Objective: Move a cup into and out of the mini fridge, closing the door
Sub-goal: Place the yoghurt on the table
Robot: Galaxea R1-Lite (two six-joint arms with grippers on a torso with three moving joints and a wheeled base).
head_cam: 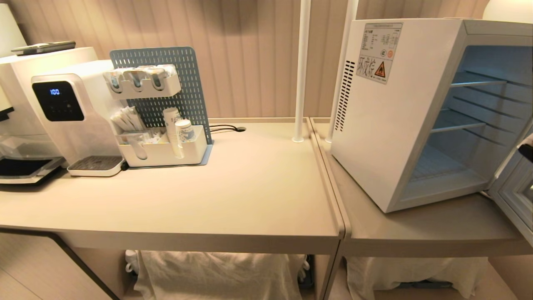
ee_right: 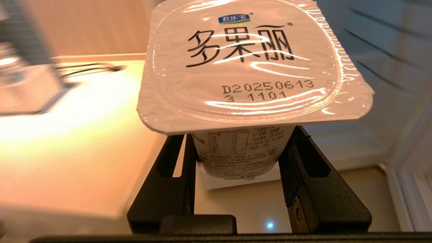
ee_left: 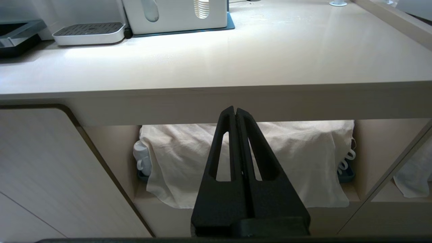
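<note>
The cup (ee_right: pixel 253 67), small and white with a square foil lid printed in black, is held off the counter by my right gripper (ee_right: pixel 240 135), whose two black fingers are shut on its sides just under the lid. Behind it the mini fridge (ee_right: pixel 388 67) shows its pale interior. In the head view the mini fridge (head_cam: pixel 399 125) stands on the right table with wire shelves showing, and the door (head_cam: pixel 514 191) is swung open at the right edge. The cup is out of the head view. My left gripper (ee_left: pixel 235 109) is shut and empty, parked below the table's front edge.
A white water dispenser (head_cam: pixel 70 116) and a pegboard organiser (head_cam: pixel 166 141) with paper cups stand at the back left. Two white poles (head_cam: pixel 300 71) rise behind the raised seam (head_cam: pixel 329 175) between the tables. A cloth (ee_left: pixel 270 158) covers the shelf underneath.
</note>
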